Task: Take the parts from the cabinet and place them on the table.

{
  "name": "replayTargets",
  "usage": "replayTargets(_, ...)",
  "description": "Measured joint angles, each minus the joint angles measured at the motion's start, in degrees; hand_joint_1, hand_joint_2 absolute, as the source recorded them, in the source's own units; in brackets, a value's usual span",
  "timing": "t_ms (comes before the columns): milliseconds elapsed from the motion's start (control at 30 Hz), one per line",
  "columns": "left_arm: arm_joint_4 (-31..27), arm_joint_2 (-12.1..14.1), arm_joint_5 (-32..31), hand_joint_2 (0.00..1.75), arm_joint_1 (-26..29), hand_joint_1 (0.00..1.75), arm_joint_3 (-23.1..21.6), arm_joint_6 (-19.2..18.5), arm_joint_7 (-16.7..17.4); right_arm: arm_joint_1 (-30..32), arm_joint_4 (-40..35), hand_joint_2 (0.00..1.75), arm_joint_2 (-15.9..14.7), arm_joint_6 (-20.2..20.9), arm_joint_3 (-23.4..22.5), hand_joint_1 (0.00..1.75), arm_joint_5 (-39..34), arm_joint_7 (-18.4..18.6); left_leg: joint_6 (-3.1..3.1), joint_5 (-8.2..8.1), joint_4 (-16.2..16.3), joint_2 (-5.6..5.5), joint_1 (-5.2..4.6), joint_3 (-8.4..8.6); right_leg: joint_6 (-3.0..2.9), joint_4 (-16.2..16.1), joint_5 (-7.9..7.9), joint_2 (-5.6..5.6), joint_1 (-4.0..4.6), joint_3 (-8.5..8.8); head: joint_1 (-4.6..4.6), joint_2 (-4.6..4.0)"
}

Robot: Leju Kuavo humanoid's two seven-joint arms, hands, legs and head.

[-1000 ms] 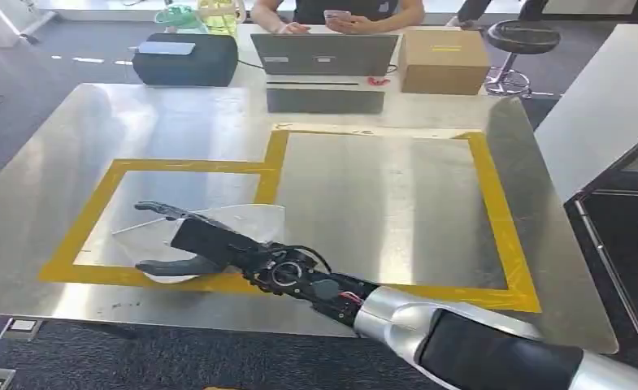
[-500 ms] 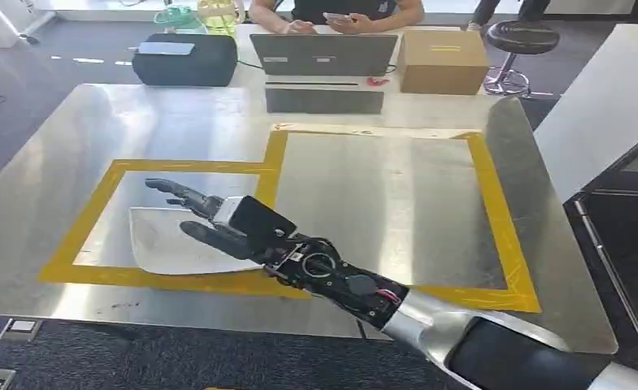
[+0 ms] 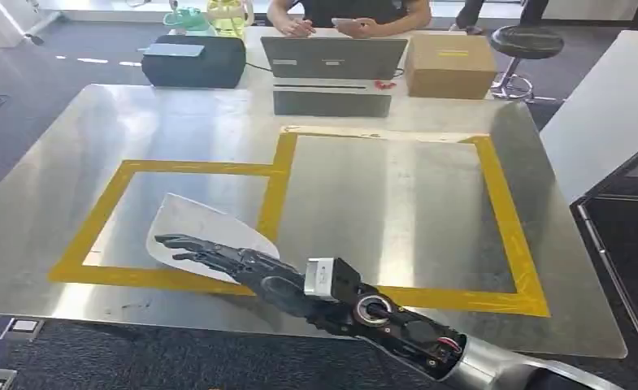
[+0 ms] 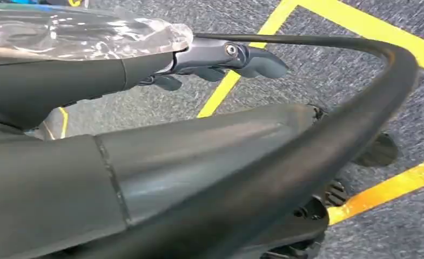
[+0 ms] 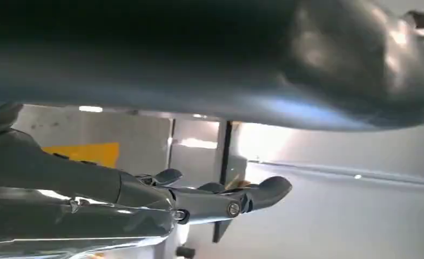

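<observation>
Fingers of right hand (image 3: 218, 256) lie spread over the bagged part (image 3: 197, 229) on the table (image 3: 380, 203).

table (image 3: 429, 211): silver metal | tape outline (image 3: 494, 195): yellow | part (image 3: 193, 227): white | box (image 3: 449, 65): brown | fingers (image 3: 197, 250): black

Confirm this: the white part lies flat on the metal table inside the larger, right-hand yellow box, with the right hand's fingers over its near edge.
Not quite. The white part lies in the smaller, left-hand yellow box, not the larger one. The rest holds: it is flat on the metal table, with the right hand and its fingers over its near edge. The head view shows this.
</observation>
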Motion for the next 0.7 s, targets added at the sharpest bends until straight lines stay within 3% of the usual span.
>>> replayTargets(67,0.0,0.0,-0.4,0.00,-0.1,0.00,0.0,-0.2,0.0,1.8,-1.7,0.00,-1.0,0.0,-0.2,0.00,0.1,0.1,0.14,-0.02,0.0,-0.80,0.03,0.05,0.26,10.1,-4.47,0.21,-0.21,-4.68,0.26,0.00)
replayTargets(100,0.0,0.0,-0.4,0.00,-0.1,0.00,0.0,-0.2,0.0,2.7,-2.4,0.00,-1.5,0.0,-0.3,0.00,0.1,0.2,0.13,-0.05,0.0,-1.29,0.07,0.04,0.40,14.0,-5.67,0.20,-0.26,-6.71,0.28,0.00)
replayTargets(133,0.0,-0.1,-0.5,0.00,-0.1,0.00,0.0,-0.3,0.0,3.4,-3.0,0.00,-1.8,0.0,-0.5,0.00,0.1,0.2,0.02,-0.12,0.1,-1.95,0.19,0.09,0.54,15.4,-5.41,0.21,-0.36,-7.69,0.44,0.00)
replayTargets(167,0.0,-0.1,-0.5,0.00,-0.1,0.00,0.0,-0.3,0.0,3.9,-3.6,0.00,-2.1,0.0,-0.5,0.00,-0.1,0.2,-0.16,-0.24,0.1,-2.54,0.35,0.25,0.66,13.7,-3.68,0.23,-0.51,-7.09,0.48,0.00)
replayTargets(233,0.0,-0.2,-0.5,0.00,0.0,0.00,0.0,-0.4,0.0,4.3,-4.6,0.00,-2.4,0.0,-0.7,0.00,-0.3,0.2,-0.89,-0.72,0.6,-3.90,0.82,0.70,1.07,3.7,2.22,1.00,-1.07,-2.46,0.50,0.00)
replayTargets(267,0.0,-0.3,-0.5,0.00,-0.1,0.00,0.0,-0.4,0.0,4.5,-5.0,0.00,-2.5,0.0,-0.9,0.00,-0.4,0.2,-1.42,-1.07,1.0,-4.58,0.96,0.78,1.46,-1.3,3.94,2.81,-1.57,-0.30,0.66,0.00)
replayTargets(300,0.0,0.1,-0.5,0.00,-0.2,0.00,0.0,-0.4,0.0,4.7,-5.2,0.00,-2.8,0.0,-1.0,0.00,-0.5,0.1,-1.87,-1.24,1.3,-5.24,0.73,0.29,1.65,-2.4,2.54,5.96,-1.71,0.56,0.83,0.00)
replayTargets(433,0.0,0.1,-0.5,0.00,-0.1,0.00,0.0,-0.2,0.4,5.6,-6.7,0.00,-3.1,0.0,-1.3,0.00,-0.5,0.2,-3.35,-0.39,1.1,-7.69,1.26,-0.70,-0.11,-2.4,2.79,3.64,-1.36,0.79,0.44,0.00)
replayTargets(467,0.0,0.0,-0.5,0.00,0.1,0.00,0.0,-0.2,0.4,5.6,-7.1,0.00,-3.1,0.0,-1.5,0.00,-0.4,0.2,-3.47,-0.92,1.9,-5.27,1.24,-0.84,-0.57,-2.6,2.88,2.74,-1.54,0.98,0.26,0.00)
replayTargets(500,0.0,0.0,-0.5,0.00,0.0,0.00,-0.1,-0.1,0.4,5.7,-7.6,0.00,-3.2,0.0,-1.6,0.00,-0.3,0.2,-3.52,-2.49,4.9,-1.74,0.79,-2.38,-0.91,-2.7,2.80,2.00,-1.39,1.03,-0.44,0.00)
replayTargets(533,0.0,0.0,-0.5,0.00,-0.2,0.00,-0.1,-0.1,0.4,5.8,-7.8,0.00,-3.2,0.0,-1.7,0.00,-0.2,0.3,-3.59,-4.62,9.4,-0.48,0.78,-4.84,-1.25,-2.7,2.71,1.19,-1.14,1.01,-0.70,0.00)
replayTargets(600,0.0,0.0,-0.5,0.00,-0.4,0.00,-0.2,-0.1,0.4,6.2,-7.9,0.00,-3.4,0.0,-1.9,0.00,-0.2,0.4,-3.47,-8.28,19.0,0.18,0.78,-10.01,-1.57,-2.7,2.52,-0.71,-0.59,0.93,-0.70,0.00)
replayTargets(633,0.0,0.0,-0.5,0.00,-0.4,0.00,-0.4,-0.1,0.4,6.3,-8.1,0.00,-3.5,0.0,-1.9,0.00,-0.1,0.5,-3.31,-8.50,21.2,0.18,0.75,-11.32,-1.71,-2.7,2.44,-1.55,-0.32,0.95,-0.70,0.00)
replayTargets(667,0.0,-0.1,-0.5,0.00,-0.3,0.00,-0.4,-0.2,0.4,6.4,-8.2,0.00,-3.5,0.0,-1.9,0.00,0.0,0.5,-2.99,-7.29,20.2,0.19,0.68,-10.98,-1.81,-2.7,2.37,-2.26,-0.08,1.02,-0.68,0.00)
replayTargets(700,0.0,-0.1,-0.5,0.00,-0.2,0.00,-0.4,-0.1,0.4,6.4,-8.4,0.00,-3.6,0.0,-1.9,0.00,0.0,0.5,-2.48,-4.83,16.3,0.27,0.41,-9.01,-1.95,-2.7,2.28,-2.93,0.18,1.14,-0.68,0.00)
